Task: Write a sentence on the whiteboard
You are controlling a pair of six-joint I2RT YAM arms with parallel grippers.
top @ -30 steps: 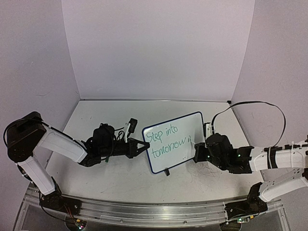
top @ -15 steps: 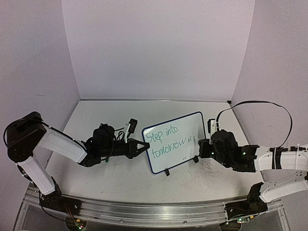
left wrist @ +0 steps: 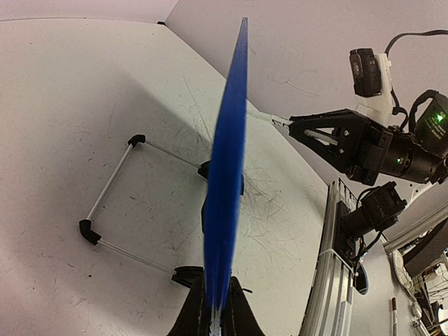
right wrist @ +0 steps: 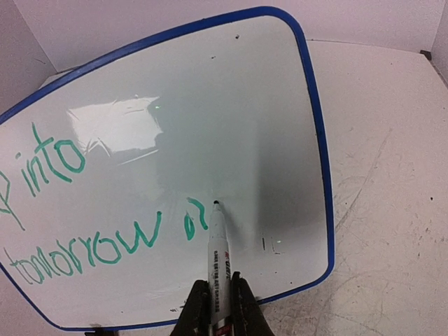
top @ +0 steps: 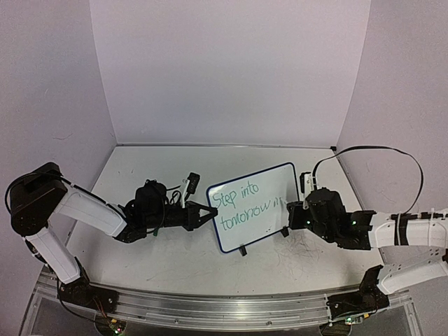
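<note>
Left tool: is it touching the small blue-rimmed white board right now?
Touching. The left wrist view shows the small white board's blue rim pinched between the left tool's two black fingers, with no gap.

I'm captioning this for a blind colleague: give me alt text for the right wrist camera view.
The right gripper holds a white marker, its tip pointing at a blue-rimmed whiteboard just right of the green sentence, of which "into" and "tomorrow" show. The board stands on a scuffed white table.
</note>
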